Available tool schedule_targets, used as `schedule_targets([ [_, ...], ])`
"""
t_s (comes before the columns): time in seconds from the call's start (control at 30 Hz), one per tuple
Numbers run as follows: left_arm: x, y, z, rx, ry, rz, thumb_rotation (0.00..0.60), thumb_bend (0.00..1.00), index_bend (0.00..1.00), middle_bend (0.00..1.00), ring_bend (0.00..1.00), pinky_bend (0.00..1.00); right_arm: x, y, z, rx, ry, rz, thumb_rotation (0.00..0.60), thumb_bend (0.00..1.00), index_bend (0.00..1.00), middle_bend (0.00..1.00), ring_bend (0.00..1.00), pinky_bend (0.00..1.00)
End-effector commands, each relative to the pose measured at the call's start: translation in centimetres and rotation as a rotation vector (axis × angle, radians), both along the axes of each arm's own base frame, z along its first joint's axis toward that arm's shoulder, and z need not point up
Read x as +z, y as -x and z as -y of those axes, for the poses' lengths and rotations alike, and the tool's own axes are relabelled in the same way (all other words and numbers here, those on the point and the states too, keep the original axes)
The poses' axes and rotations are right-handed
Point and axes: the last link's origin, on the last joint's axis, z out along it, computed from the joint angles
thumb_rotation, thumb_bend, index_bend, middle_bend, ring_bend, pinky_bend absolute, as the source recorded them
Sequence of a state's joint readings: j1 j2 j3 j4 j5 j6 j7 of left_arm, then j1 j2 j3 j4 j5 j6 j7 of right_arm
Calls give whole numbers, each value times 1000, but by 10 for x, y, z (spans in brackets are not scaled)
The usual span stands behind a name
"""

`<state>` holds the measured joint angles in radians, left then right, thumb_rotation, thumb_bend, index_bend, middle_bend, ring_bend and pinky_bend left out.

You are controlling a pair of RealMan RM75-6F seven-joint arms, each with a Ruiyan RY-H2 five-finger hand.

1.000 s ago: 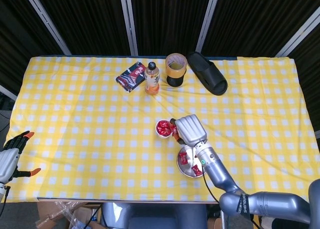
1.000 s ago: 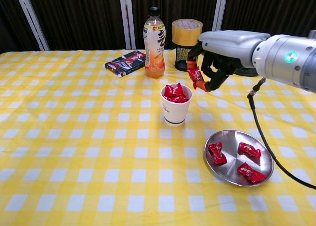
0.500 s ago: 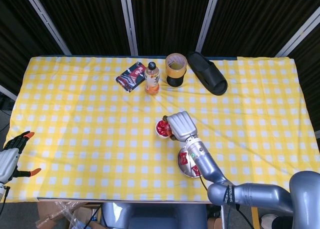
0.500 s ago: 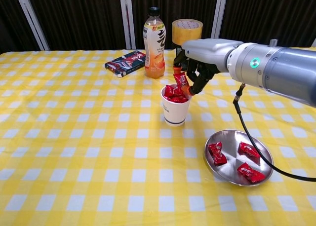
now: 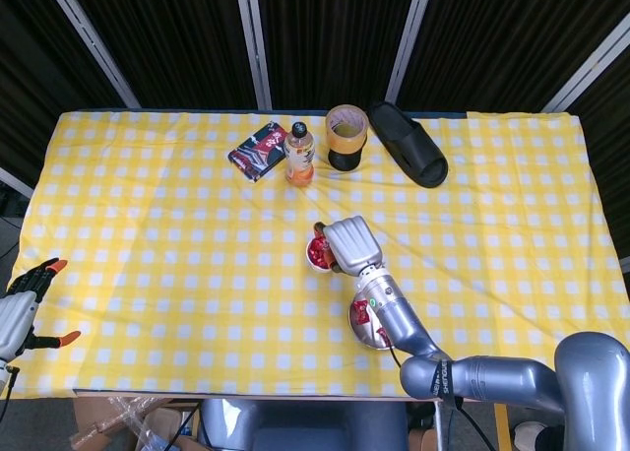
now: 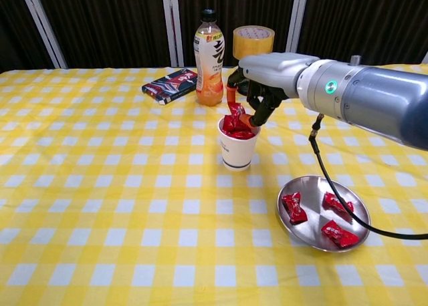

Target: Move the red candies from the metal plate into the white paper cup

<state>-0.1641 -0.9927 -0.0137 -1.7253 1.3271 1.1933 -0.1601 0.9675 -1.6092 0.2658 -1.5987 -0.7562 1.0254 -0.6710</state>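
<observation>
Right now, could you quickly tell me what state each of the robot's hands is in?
Left hand: open, holding nothing, at the table's near edge.
Right hand: pinches a red candy above the white paper cup.

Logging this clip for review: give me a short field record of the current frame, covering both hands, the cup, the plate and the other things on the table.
right hand: over the white paper cup, pinching a red candy just above the cup's mouth
left hand: at the table's near left edge, fingers apart, holds nothing
cup contents: red candies heaped to the rim
metal plate: right of the cup, three red candies left on it
other things: orange drink bottle, tape roll, dark packet, black slipper
</observation>
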Motion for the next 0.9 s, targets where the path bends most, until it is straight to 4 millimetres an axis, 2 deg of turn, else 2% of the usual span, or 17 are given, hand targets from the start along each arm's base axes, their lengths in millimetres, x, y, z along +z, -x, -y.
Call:
schedule_targets([
  [0.03,0,0,0,0,0,1,600,74,28,0,0,0,1,0,-1,0,1,-1,600,543,370,829,942,999],
  [0.4,0,0,0,-1,-4,1,600,75,28,0,0,0,9,8,-9,-2,13,-4,600,543,337,829,942,998],
  [0.53,1,0,0,-2,-7,1,600,74,28,0,0,0,21,10,-16,18,41,4,600,543,325,829,942,998],
  [0.63,1,0,0,-7,-12,-1,600,75,28,0,0,0,37,16,-24,39,83,-4,600,543,315,803,900,934],
  [0.77,2,-1,0,-19,-25,-11,600,75,28,0,0,0,60,41,-42,38,145,-26,600,543,253,580,651,722],
  [0.8,3,-2,0,-33,-40,-15,600,75,28,0,0,0,75,76,-57,-24,178,-75,600,541,191,480,530,618],
  [0.83,3,-3,1,-42,-49,-16,600,75,28,0,0,0,86,93,-71,-36,188,-88,600,536,145,417,454,555],
  [0.9,3,-4,2,-60,-64,-18,600,75,21,0,0,0,99,118,-88,-55,197,-102,600,507,21,217,221,363],
])
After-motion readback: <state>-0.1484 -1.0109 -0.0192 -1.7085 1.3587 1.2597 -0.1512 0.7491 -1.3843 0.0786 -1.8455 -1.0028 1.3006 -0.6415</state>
